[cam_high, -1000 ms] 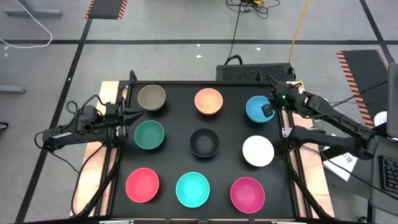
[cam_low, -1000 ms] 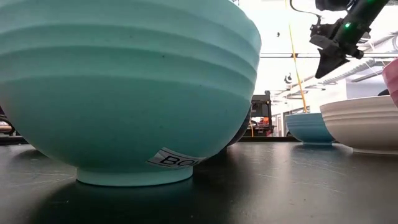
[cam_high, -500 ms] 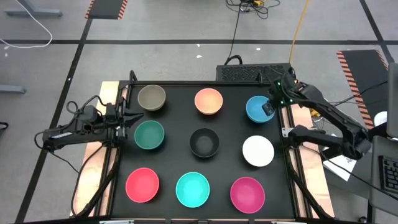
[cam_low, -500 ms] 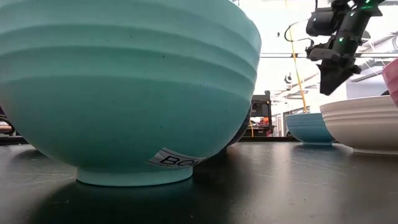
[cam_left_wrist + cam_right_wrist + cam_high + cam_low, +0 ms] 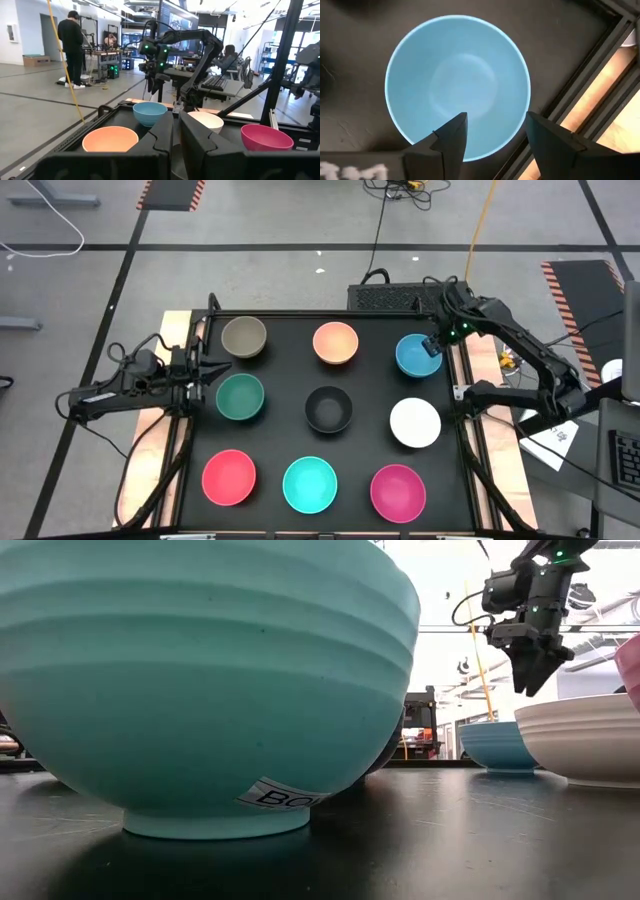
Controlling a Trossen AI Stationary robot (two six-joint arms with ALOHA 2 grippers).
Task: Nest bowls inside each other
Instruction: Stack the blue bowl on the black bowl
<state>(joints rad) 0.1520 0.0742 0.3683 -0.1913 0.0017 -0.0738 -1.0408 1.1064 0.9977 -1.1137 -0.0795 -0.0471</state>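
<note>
Nine bowls stand apart, each on its foot, in three rows on the black table (image 5: pixel 280 440): olive-grey (image 5: pixel 244 337), peach-orange (image 5: pixel 335 343), blue (image 5: pixel 413 358), dark green (image 5: pixel 240 397), black (image 5: pixel 328 409), white (image 5: pixel 414 422), red-pink (image 5: pixel 229 477), turquoise (image 5: pixel 309 485), magenta (image 5: pixel 398 491). My right gripper (image 5: pixel 495 125) hangs open well above the blue bowl (image 5: pixel 457 85), pointing steeply down. One finger is over the bowl's inside and the other beyond its rim; it touches nothing. My left gripper (image 5: pixel 218 367) waits shut and level at the table's left edge, between the olive-grey and dark green bowls.
The table's metal frame rail (image 5: pixel 580 95) runs close beside the blue bowl on the right. In the low view the turquoise bowl (image 5: pixel 200 680) fills the foreground. People (image 5: pixel 72 45) stand in the room beyond the table. Cables and a dark box (image 5: pixel 405 295) lie behind the far edge.
My right gripper has opened and tipped from a slant to point steeply down over the blue bowl, while its arm has swung toward the table's far edge. No bowl has moved.
</note>
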